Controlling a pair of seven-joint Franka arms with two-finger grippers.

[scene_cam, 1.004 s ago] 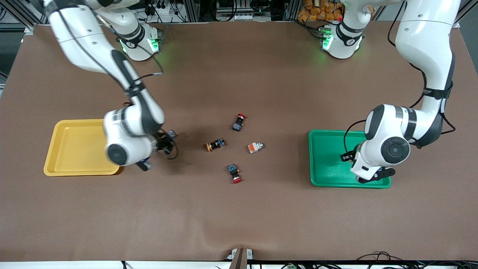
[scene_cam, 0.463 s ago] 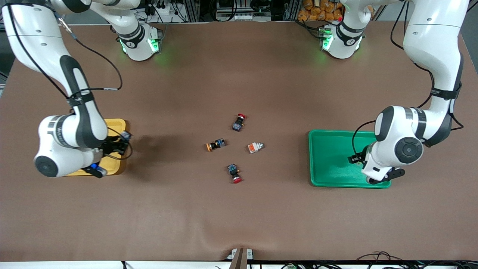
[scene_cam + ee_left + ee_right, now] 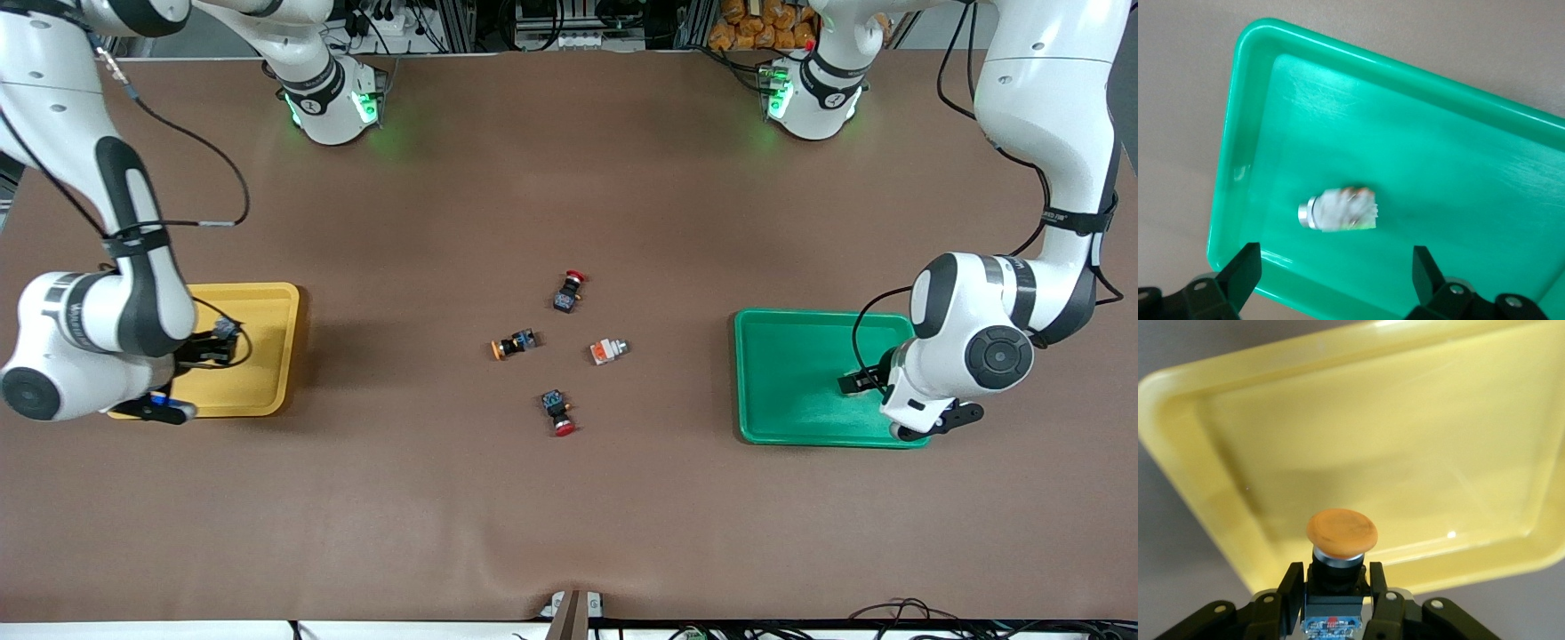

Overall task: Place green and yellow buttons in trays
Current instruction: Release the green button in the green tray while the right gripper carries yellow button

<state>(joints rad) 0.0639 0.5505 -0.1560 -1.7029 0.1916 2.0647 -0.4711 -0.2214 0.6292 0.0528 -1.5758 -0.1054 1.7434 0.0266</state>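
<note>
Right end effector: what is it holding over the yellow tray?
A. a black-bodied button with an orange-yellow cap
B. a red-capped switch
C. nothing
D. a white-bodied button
A: in the right wrist view the right end effector is clamped on a black-bodied button with an orange-yellow cap above the yellow tray.

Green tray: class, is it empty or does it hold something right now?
Not empty. The green tray holds one white-bodied button lying on its side on the tray floor, below the open left gripper.
</note>
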